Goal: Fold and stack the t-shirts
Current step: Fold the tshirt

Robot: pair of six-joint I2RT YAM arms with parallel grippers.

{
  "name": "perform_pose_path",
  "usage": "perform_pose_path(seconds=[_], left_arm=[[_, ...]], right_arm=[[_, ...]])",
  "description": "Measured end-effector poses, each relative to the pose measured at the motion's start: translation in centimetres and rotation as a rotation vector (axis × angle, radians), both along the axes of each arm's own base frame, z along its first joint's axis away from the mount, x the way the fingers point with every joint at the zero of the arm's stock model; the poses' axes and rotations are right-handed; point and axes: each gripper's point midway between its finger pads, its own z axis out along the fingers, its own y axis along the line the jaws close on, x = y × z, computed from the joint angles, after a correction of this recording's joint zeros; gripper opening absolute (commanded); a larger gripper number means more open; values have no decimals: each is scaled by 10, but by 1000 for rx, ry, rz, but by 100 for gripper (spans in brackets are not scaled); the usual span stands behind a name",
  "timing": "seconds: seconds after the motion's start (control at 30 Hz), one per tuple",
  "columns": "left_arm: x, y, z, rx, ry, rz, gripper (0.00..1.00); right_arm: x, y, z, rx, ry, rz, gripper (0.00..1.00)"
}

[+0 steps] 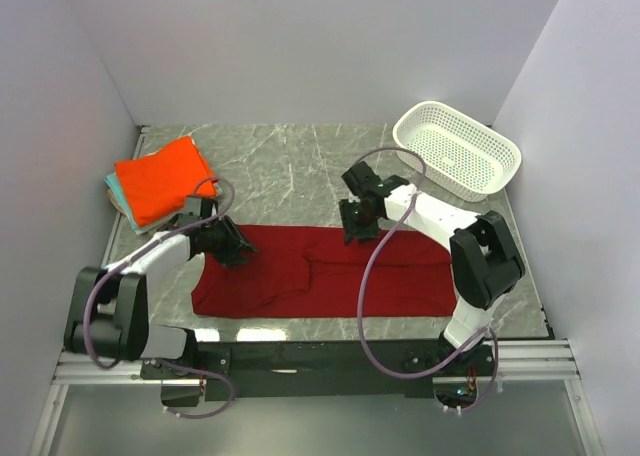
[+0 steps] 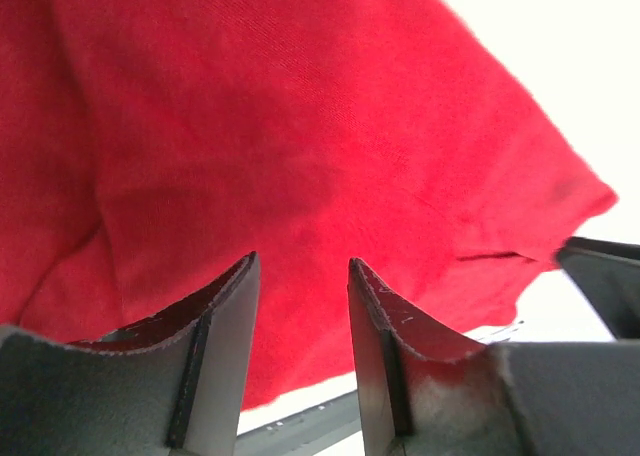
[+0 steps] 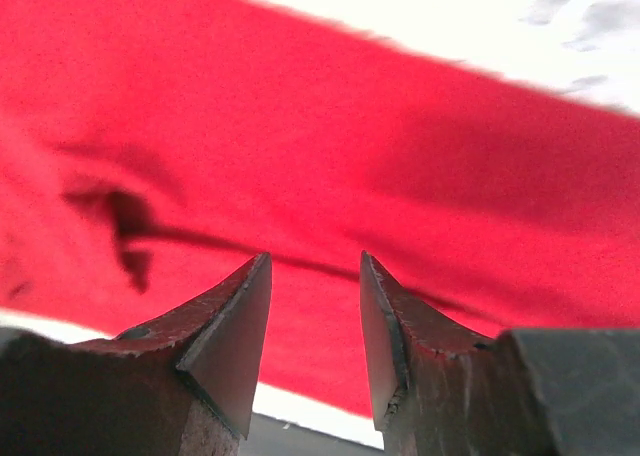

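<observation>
The dark crimson red t-shirt point(image 1: 320, 273) lies folded lengthwise into a long band across the front of the marble table. It fills the left wrist view point(image 2: 280, 146) and the right wrist view point(image 3: 330, 146). My left gripper point(image 1: 236, 248) is open and empty just over the shirt's left end. My right gripper point(image 1: 356, 227) is open and empty over the shirt's far edge near the middle. A bright orange folded t-shirt point(image 1: 162, 179) lies on a stack at the far left, with teal and tan folded shirts point(image 1: 117, 192) showing under it.
A white perforated plastic basket point(image 1: 456, 148) stands at the far right corner. White walls close the table on three sides. The black frame rail point(image 1: 330, 356) runs along the near edge.
</observation>
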Motion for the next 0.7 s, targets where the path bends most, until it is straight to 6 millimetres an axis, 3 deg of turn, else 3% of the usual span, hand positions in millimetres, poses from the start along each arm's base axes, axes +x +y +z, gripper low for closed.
perform_pose_path(seconds=[0.13, 0.33, 0.7], left_arm=[[3, -4, -26, 38, 69, -31, 47], [33, -15, -28, 60, 54, -85, 47], [94, -47, -27, 101, 6, -208, 48]], right_arm=[[8, -27, -19, -16, 7, -59, 48], [-1, -63, -50, -51, 69, -126, 47], [4, -71, -52, 11, 51, -176, 47]])
